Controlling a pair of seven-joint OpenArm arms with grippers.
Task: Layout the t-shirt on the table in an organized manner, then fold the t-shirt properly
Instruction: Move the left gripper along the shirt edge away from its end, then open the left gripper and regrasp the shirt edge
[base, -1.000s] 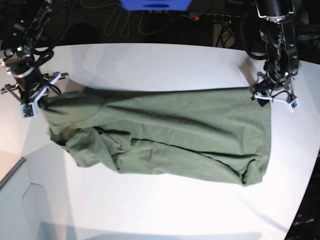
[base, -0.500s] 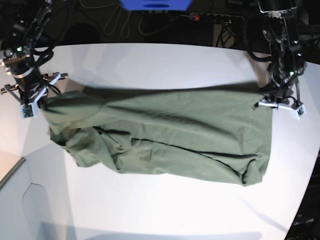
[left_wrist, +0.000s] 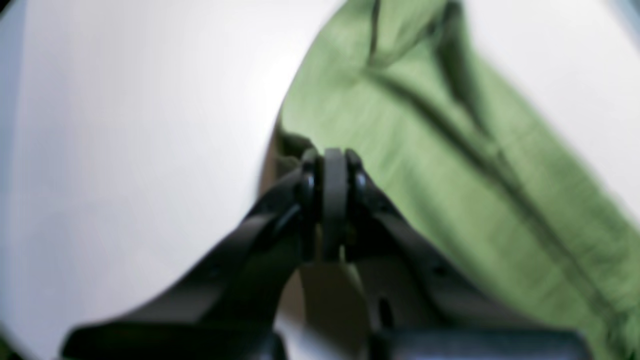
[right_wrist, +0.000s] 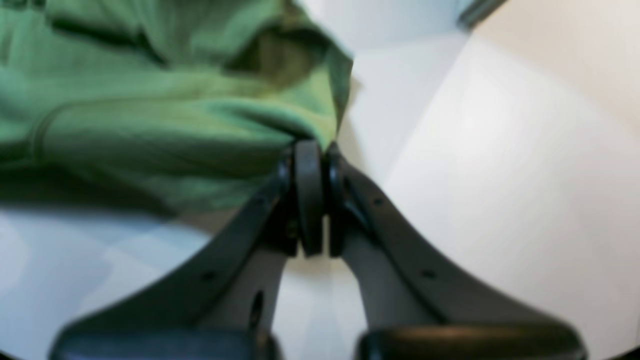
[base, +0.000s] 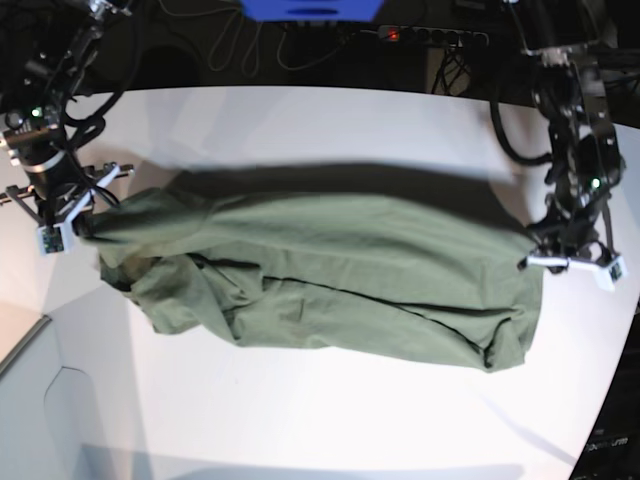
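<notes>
The olive-green t-shirt (base: 330, 270) lies stretched left to right across the white table (base: 320, 120), bunched and wrinkled along its near side. Its far edge hangs slightly off the surface and casts a shadow. My left gripper (base: 565, 255) is shut on the shirt's right end; in the left wrist view its closed tips (left_wrist: 334, 159) pinch the cloth's corner, with the t-shirt (left_wrist: 450, 150) running off to the right. My right gripper (base: 62, 215) is shut on the shirt's left end. The right wrist view shows the tips (right_wrist: 310, 147) clamped on a fold of t-shirt (right_wrist: 150, 100).
A power strip (base: 430, 35), cables and a blue object (base: 310, 10) sit in the dark behind the table's far edge. The table's curved edge (base: 612, 350) runs down the right side. A lower panel with a seam (base: 35, 335) lies at the near left.
My left gripper has shut on the shirt's right end and moved toward the near right. The shirt's far edge has risen off the table. The right gripper has barely moved.
</notes>
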